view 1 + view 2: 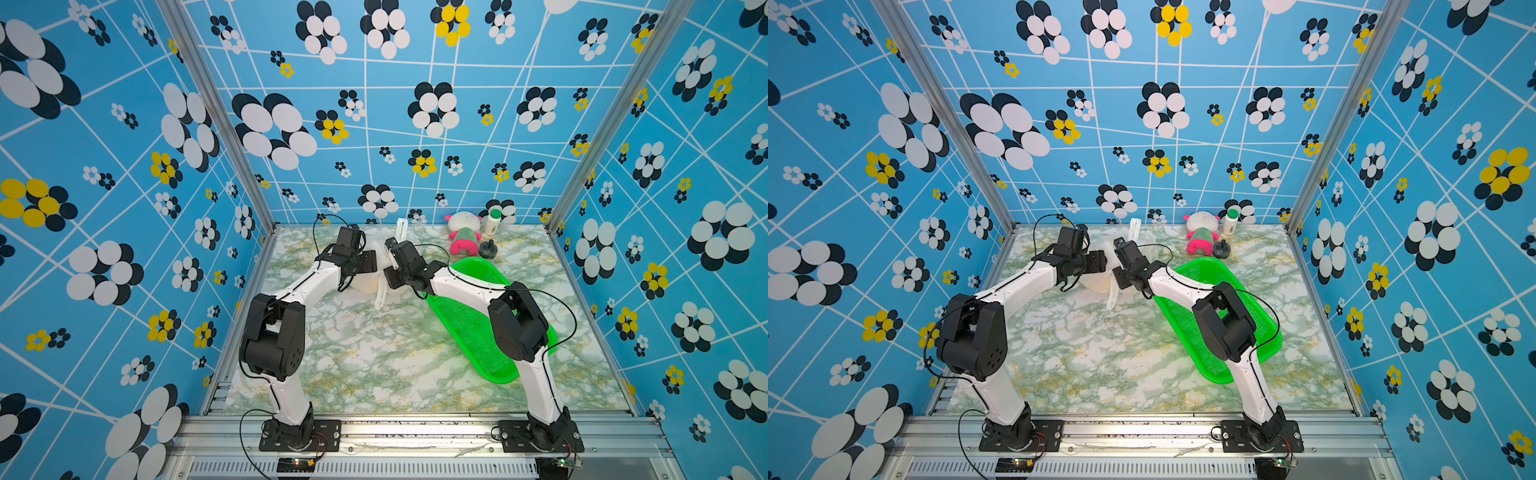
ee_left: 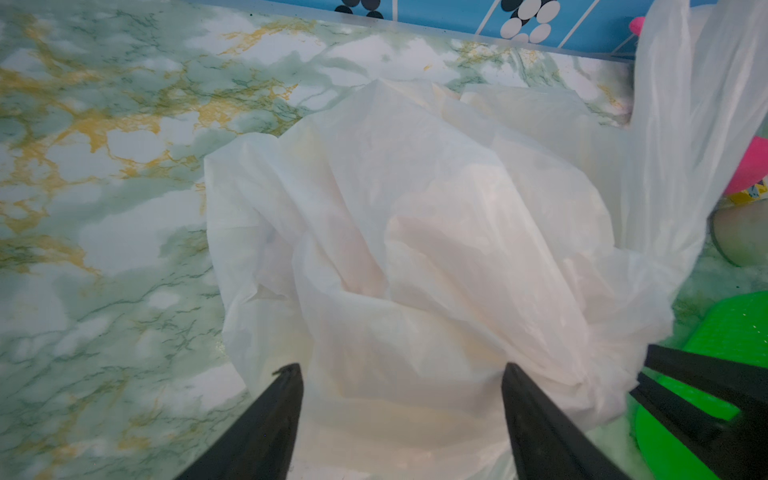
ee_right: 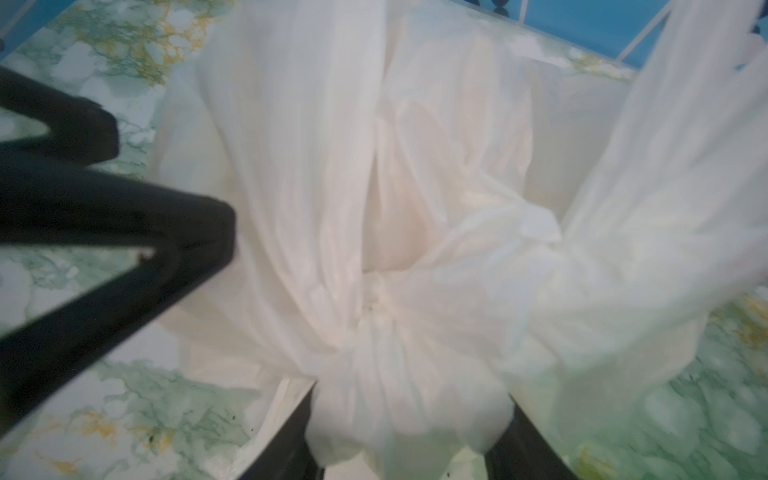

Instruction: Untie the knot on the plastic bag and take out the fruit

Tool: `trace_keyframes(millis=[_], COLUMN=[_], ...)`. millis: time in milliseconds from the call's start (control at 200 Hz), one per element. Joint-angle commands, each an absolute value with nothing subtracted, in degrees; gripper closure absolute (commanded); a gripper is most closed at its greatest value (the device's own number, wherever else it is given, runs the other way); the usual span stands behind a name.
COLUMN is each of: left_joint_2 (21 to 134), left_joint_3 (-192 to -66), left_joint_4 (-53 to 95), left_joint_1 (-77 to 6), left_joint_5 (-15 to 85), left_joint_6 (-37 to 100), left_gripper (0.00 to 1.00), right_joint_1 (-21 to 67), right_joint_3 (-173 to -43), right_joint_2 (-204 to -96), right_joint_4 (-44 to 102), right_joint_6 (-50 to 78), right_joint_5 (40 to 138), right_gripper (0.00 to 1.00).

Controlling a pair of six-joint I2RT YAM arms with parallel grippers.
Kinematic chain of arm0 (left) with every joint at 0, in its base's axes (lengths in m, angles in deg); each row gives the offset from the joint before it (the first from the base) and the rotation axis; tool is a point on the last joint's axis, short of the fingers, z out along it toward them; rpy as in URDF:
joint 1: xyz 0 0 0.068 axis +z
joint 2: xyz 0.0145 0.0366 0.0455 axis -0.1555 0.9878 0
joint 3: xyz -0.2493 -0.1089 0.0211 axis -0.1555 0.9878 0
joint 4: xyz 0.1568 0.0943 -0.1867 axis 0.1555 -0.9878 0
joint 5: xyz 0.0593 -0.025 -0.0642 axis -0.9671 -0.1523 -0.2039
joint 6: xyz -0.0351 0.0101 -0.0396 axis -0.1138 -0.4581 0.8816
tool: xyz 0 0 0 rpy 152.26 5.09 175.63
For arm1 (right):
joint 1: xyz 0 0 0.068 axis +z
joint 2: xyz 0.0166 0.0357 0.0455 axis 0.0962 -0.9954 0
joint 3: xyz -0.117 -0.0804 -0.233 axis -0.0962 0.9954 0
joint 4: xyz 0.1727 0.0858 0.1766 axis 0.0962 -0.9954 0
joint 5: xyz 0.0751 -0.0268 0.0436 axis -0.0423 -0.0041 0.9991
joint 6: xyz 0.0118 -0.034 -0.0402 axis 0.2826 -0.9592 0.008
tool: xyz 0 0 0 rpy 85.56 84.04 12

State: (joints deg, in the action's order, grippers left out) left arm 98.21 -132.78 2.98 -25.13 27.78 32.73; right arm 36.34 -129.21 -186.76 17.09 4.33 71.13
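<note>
The plastic bag [image 1: 368, 284] sits on the marbled table [image 1: 374, 365] at the far middle, between the 2 arms. In both top views the grippers meet over it and hide most of it. 1 handle strip [image 1: 401, 228] stands up on its far side, and another [image 1: 380, 297] trails toward the near edge.

The left gripper [image 2: 401, 374] points down at the bag's bulging body. Its jaws are spread wide and nothing is pinched. The crinkled plastic lies under and between the 2 black fingers [image 2: 286, 415].

The right gripper [image 3: 409, 415] comes in from the right. Its jaws are part open around a bunch of the bag's plastic, which fills the gap and touches both fingers. The knot [image 3: 374, 299] is a tight pucker just beyond that bunch, with folds fanning out from it. This view is blurred, so the twist itself is hard to read.

The fruit [image 2: 436, 241] is inside the bag and shows only as faint peach and yellow tints through the plastic. Single pieces cannot be told apart.

A green basket [image 1: 478, 332] lies on the table just right of the bag, running diagonally under the right arm. At the far right are a pink-and-white plush toy [image 1: 463, 232], a white bottle [image 1: 494, 222] with a green cap, and a small dark round object [image 1: 488, 249].
</note>
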Motion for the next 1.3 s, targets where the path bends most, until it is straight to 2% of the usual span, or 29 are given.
trace_keyframes(millis=[0,40,80,175,305,390,480,580,605,680,730,905,1184,1204,1239,1294], left_joint_2=[99.1,98.9,98.7,98.5,99.8,100.6,101.2,101.3,101.3,100.8,99.6,90.8,72.1,70.9,69.0,66.4], left_joint_3=[-133.9,-133.8,-133.6,-133.1,-134.3,-134.7,-135.0,-134.9,-134.8,-134.6,-133.8,-125.8,-115.1,-114.5,-113.6,-111.6], left_joint_4=[2.1,1.9,1.9,2.3,1.0,0.7,0.8,1.3,1.3,1.2,1.6,4.8,-0.2,-0.5,-0.8,-0.2], left_joint_1=[-25.1,-25.1,-25.2,-25.3,-25.4,-25.4,-25.4,-25.5,-25.5,-25.5,-25.5,-25.5,-26.2,-26.5,-27.0,-28.0], left_joint_5=[29.5,29.7,29.9,30.5,30.2,29.9,30.4,31.3,31.4,31.3,31.4,30.7,26.3,26.0,25.4,24.7], left_joint_6=[32.5,32.5,32.5,32.6,32.7,32.6,32.5,32.6,32.6,32.6,32.9,34.0,33.4,33.3,33.2,32.7], left_gripper=[0.29,0.20,0.10,0.01,0.03,0.10,0.27,0.55,0.66,0.88,1.00,1.00,1.00,0.95,0.79,0.40], right_joint_1=[35.9,35.9,35.9,35.8,35.5,35.2,35.1,35.1,35.1,35.2,35.2,36.6,40.2,40.5,41.0,41.9], right_joint_3=[-127.7,-127.4,-127.0,-126.1,-126.8,-127.3,-126.4,-126.1,-126.0,-125.1,-124.2,-117.8,-107.6,-107.0,-105.9,-104.5], right_joint_2=[-182.9,-182.4,-181.9,-180.9,-181.6,-182.0,-181.6,-181.1,-180.8,-180.0,-179.1,-174.5,-165.0,-164.2,-163.0,-161.3], right_joint_4=[20.1,20.7,21.3,22.9,22.2,20.9,21.4,21.1,21.1,21.5,22.0,24.7,29.8,30.2,30.9,32.4], right_joint_6=[5.5,5.8,6.1,6.6,7.0,7.1,7.2,7.1,6.9,7.0,6.8,4.6,5.7,6.0,6.4,7.1], right_joint_5=[73.9,74.2,74.3,73.8,73.6,73.0,72.7,73.0,73.1,73.6,73.8,75.1,76.6,77.2,78.0,78.7], right_gripper=[0.43,0.35,0.33,0.32,0.40,0.53,0.67,0.84,0.88,1.00,1.00,1.00,1.00,1.00,1.00,1.00])
